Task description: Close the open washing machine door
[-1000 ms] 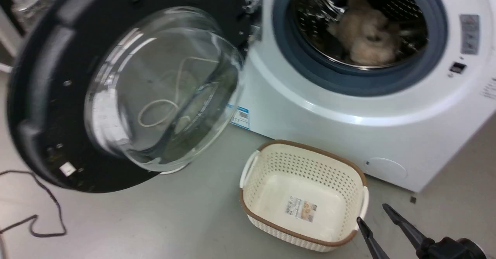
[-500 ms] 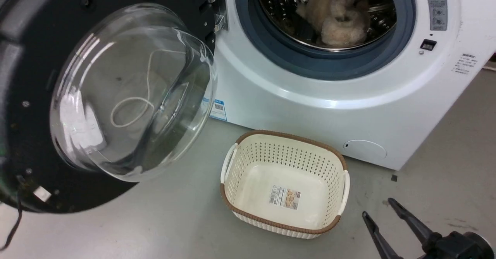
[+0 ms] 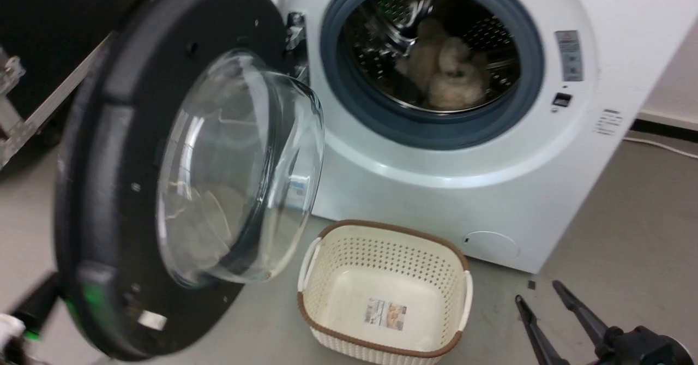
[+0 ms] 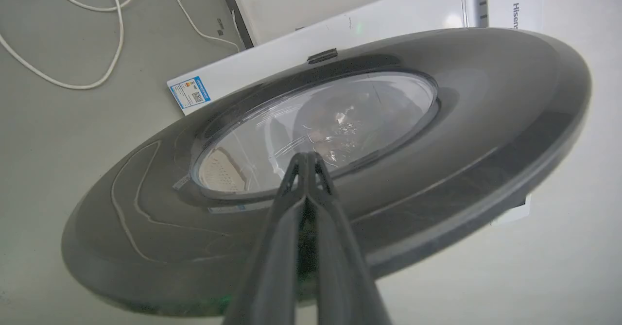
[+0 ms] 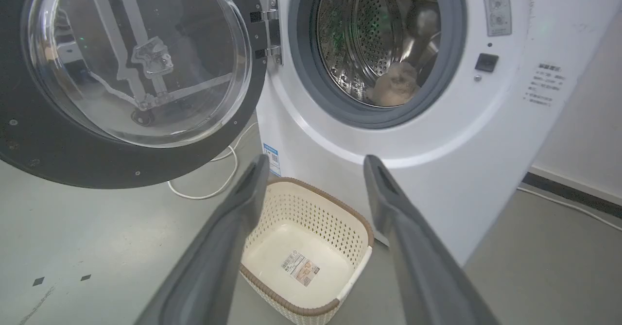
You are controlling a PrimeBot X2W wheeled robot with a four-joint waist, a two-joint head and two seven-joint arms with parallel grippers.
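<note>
The washing machine door (image 3: 109,152) stands partly open on its hinge (image 3: 294,32), left of the grey-ringed drum opening (image 3: 349,97). Its glass bowl (image 3: 240,168) bulges toward the machine. In the left wrist view my left gripper (image 4: 306,156) is shut with nothing in it, its tips against the door's (image 4: 486,96) outer face at the window's lower rim. A dark part of my left arm (image 3: 32,305) shows behind the door's bottom edge. My right gripper (image 3: 537,292) hangs open and empty at the lower right, away from the door (image 5: 48,155).
An empty cream basket (image 3: 381,228) with a brown rim sits on the floor before the machine, under the door's swing side. A pale plush bundle (image 3: 447,76) lies inside the drum. A white cable (image 4: 97,77) trails on the floor behind the door.
The head camera has shifted. The door now looks more edge-on, swung nearer the drum opening. The right gripper stays open at the lower right.
</note>
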